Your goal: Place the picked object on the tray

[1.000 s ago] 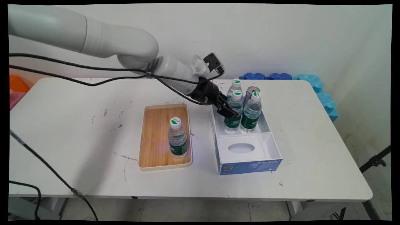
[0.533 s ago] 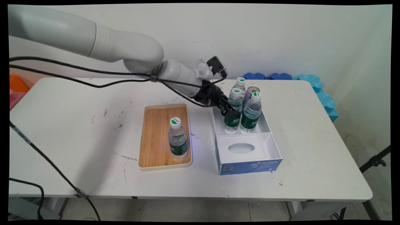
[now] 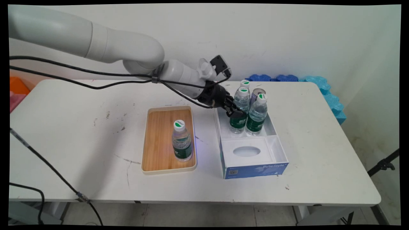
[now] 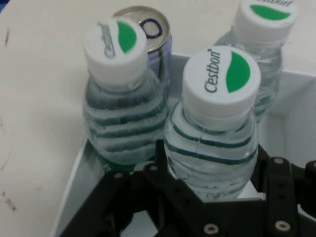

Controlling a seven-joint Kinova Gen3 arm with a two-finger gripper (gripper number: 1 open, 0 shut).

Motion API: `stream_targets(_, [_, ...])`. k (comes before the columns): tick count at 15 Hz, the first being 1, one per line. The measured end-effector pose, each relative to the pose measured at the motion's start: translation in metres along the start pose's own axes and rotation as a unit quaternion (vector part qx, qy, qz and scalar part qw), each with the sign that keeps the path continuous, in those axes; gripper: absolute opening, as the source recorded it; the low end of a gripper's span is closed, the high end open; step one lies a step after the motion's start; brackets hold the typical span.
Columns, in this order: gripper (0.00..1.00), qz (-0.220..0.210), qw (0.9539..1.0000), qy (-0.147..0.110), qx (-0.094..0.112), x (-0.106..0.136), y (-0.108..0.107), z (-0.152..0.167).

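While the black two-finger tool clasped the clear, green-capped water bottle at its ribbed body (slippery, weighty, slightly squashy), another bottle stood at ten o'clock.

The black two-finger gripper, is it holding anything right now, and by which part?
The black two-finger gripper is closed around a clear plastic water bottle with a white and green cap, gripping its ribbed body below the shoulder, in the white box.

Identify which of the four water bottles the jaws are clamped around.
The near-left bottle in the box: the gripper grips its body, while its two box neighbours and the tray bottle stand free.
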Motion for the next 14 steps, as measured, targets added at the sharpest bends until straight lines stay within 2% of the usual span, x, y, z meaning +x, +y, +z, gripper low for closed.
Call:
stream_targets(7, [0.00,0.003,0.9996,0.026,-0.008,0.015,-0.003,-0.054])
stream_targets(11, [0.00,0.003,0.9993,0.037,-0.012,0.028,-0.014,-0.105])
stream_targets(14, [0.00,0.000,0.9992,0.038,-0.012,0.032,-0.031,-0.148])
